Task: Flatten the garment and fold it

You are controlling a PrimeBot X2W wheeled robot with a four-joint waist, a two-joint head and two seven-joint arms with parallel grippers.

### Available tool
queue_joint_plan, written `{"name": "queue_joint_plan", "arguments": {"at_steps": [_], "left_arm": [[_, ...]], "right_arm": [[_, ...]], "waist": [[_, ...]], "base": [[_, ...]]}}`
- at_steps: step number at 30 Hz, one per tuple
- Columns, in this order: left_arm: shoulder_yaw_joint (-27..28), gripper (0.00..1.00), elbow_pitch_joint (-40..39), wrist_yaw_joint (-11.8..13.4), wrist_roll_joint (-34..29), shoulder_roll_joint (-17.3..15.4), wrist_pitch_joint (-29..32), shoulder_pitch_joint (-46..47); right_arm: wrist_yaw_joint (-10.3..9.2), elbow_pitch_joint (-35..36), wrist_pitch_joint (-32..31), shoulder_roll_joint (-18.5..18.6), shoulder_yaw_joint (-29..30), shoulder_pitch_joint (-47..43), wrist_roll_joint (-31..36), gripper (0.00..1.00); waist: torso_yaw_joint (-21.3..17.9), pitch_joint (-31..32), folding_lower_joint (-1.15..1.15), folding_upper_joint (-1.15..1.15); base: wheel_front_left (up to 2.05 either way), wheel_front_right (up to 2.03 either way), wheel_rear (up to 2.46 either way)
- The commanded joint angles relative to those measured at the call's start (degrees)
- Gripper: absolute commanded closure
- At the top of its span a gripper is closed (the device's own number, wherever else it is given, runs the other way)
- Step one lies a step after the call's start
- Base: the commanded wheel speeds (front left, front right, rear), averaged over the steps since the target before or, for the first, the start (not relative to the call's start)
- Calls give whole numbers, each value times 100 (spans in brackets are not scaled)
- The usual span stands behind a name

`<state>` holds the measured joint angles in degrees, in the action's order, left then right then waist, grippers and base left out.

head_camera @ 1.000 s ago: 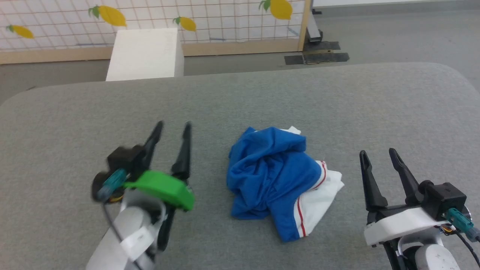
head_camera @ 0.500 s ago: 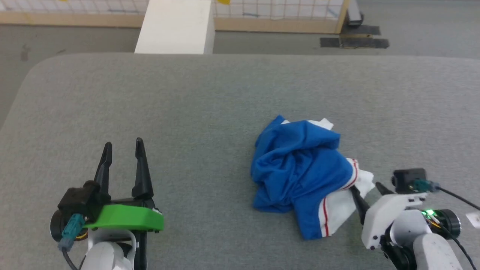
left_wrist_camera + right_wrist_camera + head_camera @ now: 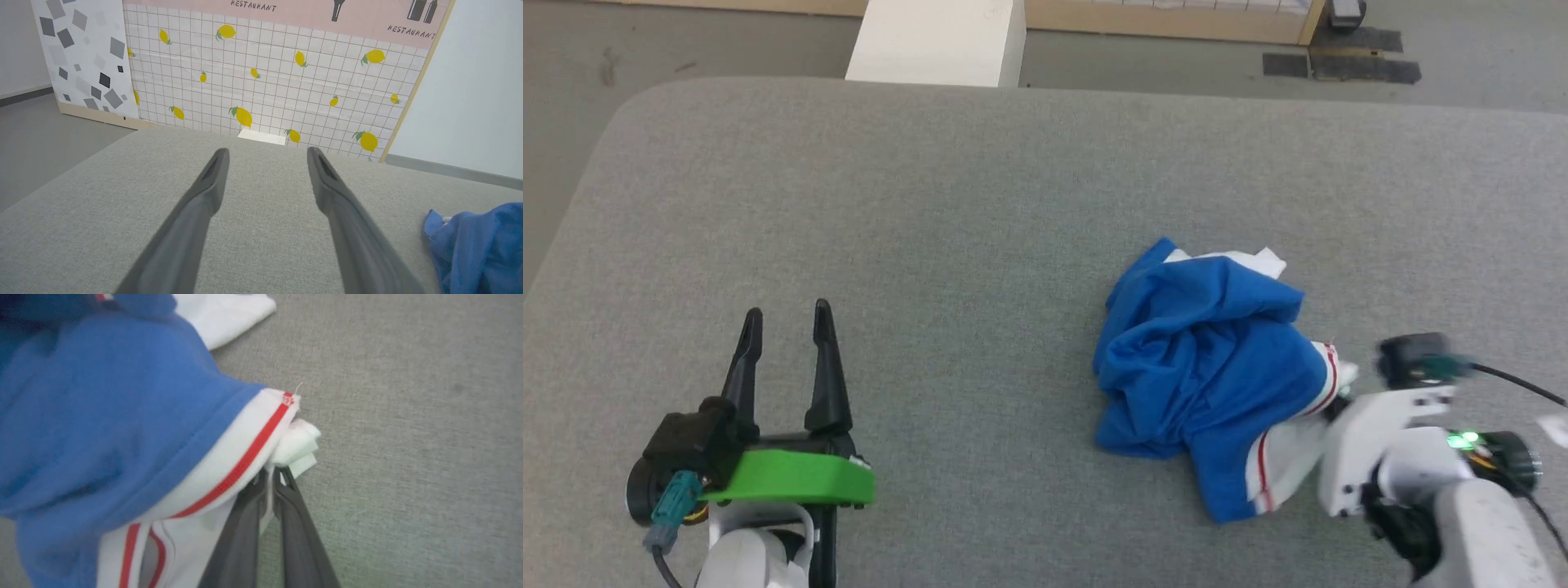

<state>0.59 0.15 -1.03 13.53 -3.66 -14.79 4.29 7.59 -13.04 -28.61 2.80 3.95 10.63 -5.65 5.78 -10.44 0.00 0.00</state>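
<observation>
The garment (image 3: 1209,359) lies crumpled on the grey table, right of centre: bright blue with white sleeve ends and thin red stripes. My right gripper (image 3: 1333,398) is at its right edge, its fingers mostly hidden behind the white wrist housing. In the right wrist view the garment (image 3: 102,396) sits at the left, and the right gripper (image 3: 271,473) is shut on a bunched white sleeve end beside a red stripe. My left gripper (image 3: 786,312) stands open at the lower left, well apart from the cloth. The left wrist view shows the left gripper (image 3: 267,152) holding nothing, with the garment (image 3: 478,245) at the lower right.
The padded grey table (image 3: 931,204) has rounded corners and a left edge near my left arm. A white box (image 3: 939,37) stands on the floor beyond the far edge. A lemon-patterned partition (image 3: 265,81) rises behind it.
The head camera has tilted down and shifted. My right gripper reached to the garment's right edge and shut on the white sleeve end. The left arm drew back to the lower left, still open.
</observation>
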Motion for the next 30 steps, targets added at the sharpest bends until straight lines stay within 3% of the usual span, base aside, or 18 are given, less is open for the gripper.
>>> {"name": "queue_joint_plan", "arguments": {"at_steps": [1, 6, 12, 13, 14, 15, 18, 23, 27, 30], "left_arm": [[43, 0, 44, -91, -125, 42, -20, -146], [92, 0, 98, -150, -217, 60, -20, -216], [141, 0, 131, -221, -258, 70, -20, -234], [139, 0, 143, -231, -257, 72, -20, -233], [135, 0, 154, -239, -259, 72, -20, -231], [127, 0, 167, -245, -263, 73, -20, -230], [95, 0, 179, -248, -266, 76, -20, -225], [-18, 0, 153, -228, -190, 77, -20, -162], [-134, 0, 128, -200, -205, 78, -20, -34], [-228, 0, 117, -192, -178, 78, -20, 83]], "right_arm": [[-10, 280, 762, 8, 548, -222, -68, 100], [-10, 485, 1312, 8, 1708, -666, -180, 100], [-10, 46, 799, 8, 2916, -1002, -105, 100], [-10, -82, 621, 8, 3019, -1001, -117, 73], [-10, -138, 534, 8, 3059, -983, -116, 13], [-10, -143, 553, 8, 3109, -939, -121, 0], [-10, 80, 990, 8, 2933, -743, -199, 0], [-10, 508, 1932, 8, 1600, -285, -569, 0], [-10, 486, 2204, 8, 585, 264, -587, 0], [-10, 118, 2129, 8, 184, 719, -572, 0]], "waist": [[-199, 273, 0, 0], [-363, 466, 0, 0], [-528, 523, 0, 0], [-543, 522, 0, 0], [-552, 521, 0, 0], [-558, 514, 0, 0], [-545, 487, 0, 0], [-437, 345, 0, 0], [-256, 159, 0, 0], [-84, 19, 0, 0]], "base": [[0, 0, 0], [0, 0, 0], [0, 0, 0], [0, 0, 0], [0, 0, 0], [0, 0, 0], [0, 0, 0], [0, 0, 0], [0, 0, 0], [0, 0, 0]]}}
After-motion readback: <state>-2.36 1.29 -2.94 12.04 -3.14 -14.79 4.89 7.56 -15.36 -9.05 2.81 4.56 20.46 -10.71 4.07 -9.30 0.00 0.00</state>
